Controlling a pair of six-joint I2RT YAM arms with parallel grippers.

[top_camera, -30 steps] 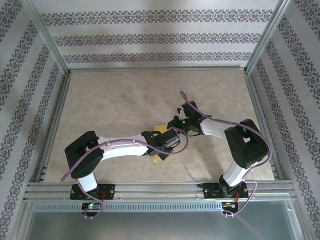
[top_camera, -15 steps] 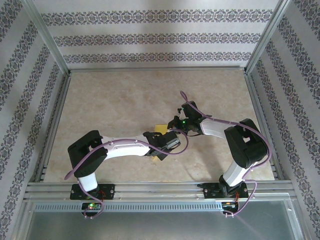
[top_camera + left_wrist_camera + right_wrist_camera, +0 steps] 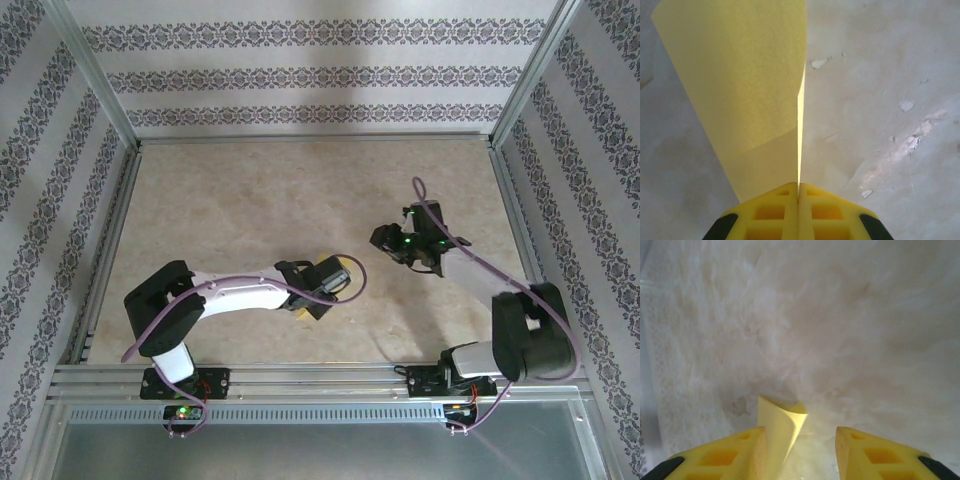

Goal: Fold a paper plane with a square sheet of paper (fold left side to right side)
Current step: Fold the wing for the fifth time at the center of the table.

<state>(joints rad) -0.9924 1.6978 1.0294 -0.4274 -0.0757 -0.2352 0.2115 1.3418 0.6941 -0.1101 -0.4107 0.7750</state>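
Note:
The square sheet of paper [image 3: 740, 75] is yellow and creased. It rises up and to the left from my left gripper [image 3: 799, 186], whose yellow fingers are shut on its folded edge. From above, the paper [image 3: 327, 267] peeks out by the left gripper [image 3: 324, 281] at the table's middle front. My right gripper [image 3: 386, 238] hangs apart from it, further right. In the blurred right wrist view the right gripper [image 3: 800, 432] is open, and a curled bit of the yellow paper [image 3: 777, 427] stands beside its left finger [image 3: 740, 450]. Whether they touch I cannot tell.
The beige table [image 3: 250, 200] is ringed by metal rails and patterned walls. Free surface lies behind and to the left of the arms. White flecks mark the tabletop [image 3: 880, 100] to the right of the paper.
My right gripper has opened and swung away to the right, off the paper. My left gripper has shut on the paper and drawn slightly left and nearer.

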